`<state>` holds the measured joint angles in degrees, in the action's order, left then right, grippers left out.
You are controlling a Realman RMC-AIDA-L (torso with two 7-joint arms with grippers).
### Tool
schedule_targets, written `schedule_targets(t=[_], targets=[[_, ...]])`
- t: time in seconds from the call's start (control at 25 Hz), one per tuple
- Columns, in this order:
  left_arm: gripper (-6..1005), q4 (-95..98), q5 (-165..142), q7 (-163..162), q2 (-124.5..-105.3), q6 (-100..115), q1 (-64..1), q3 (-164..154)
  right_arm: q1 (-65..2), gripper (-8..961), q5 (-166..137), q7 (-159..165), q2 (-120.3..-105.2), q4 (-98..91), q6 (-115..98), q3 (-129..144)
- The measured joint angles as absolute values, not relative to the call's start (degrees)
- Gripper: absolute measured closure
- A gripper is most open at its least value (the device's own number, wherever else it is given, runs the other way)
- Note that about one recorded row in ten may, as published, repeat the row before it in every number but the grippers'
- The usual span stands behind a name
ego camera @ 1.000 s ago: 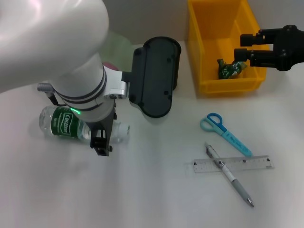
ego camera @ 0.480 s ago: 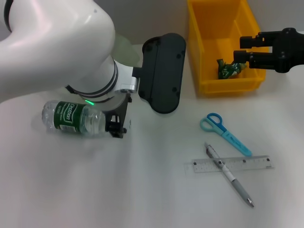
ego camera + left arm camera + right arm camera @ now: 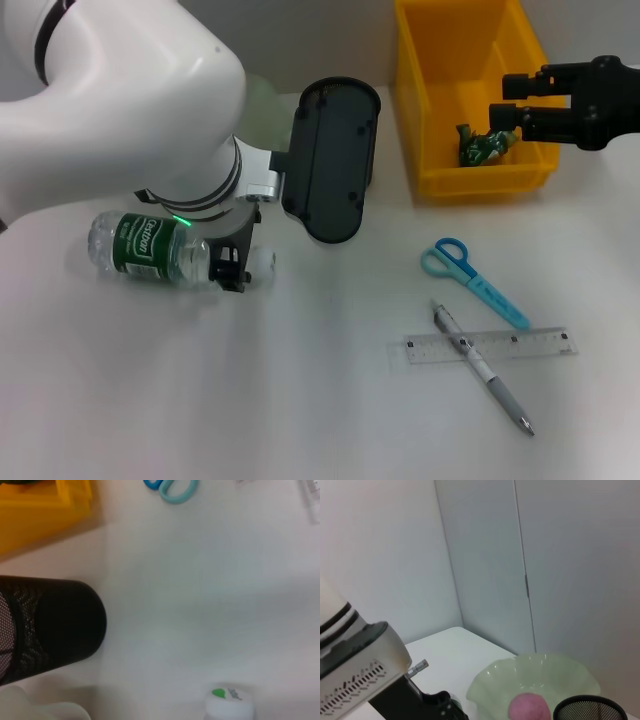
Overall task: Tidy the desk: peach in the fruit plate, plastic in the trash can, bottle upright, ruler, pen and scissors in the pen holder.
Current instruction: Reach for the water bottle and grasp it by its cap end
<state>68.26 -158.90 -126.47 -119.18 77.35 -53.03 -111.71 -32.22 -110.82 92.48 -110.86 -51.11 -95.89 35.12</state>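
White desk, grey wall behind. Bottle (image 3: 150, 248) lay on its side; left gripper (image 3: 232, 268) straddled its neck, probably to stand it up, but whether the jaws had closed could not be told. Right gripper (image 3: 512, 101) hovered, jaws apart and empty, over the yellow trash can (image 3: 430, 150), plastic (image 3: 483, 145) inside. Scissors (image 3: 472, 281), pen (image 3: 484, 368), ruler (image 3: 490, 345) lay loose. Pen holder (image 3: 47, 627) mostly hidden behind the left arm.

Bright, even overhead light; soft shadows on white tabletop (image 3: 300, 400). Left wrist view blurred; pen holder (image 3: 50, 625) out of focus.
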Motion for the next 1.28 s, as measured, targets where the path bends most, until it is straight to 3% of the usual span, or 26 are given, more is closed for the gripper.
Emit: schedule_targets(t=[1.28], targets=[[387, 64.16, -158.93, -125.62, -119.18, 75.22, -53.44, -117.11, -35.8, 439, -110.83, 92.35, -111.52, -47.69, -90.21, 39.39]])
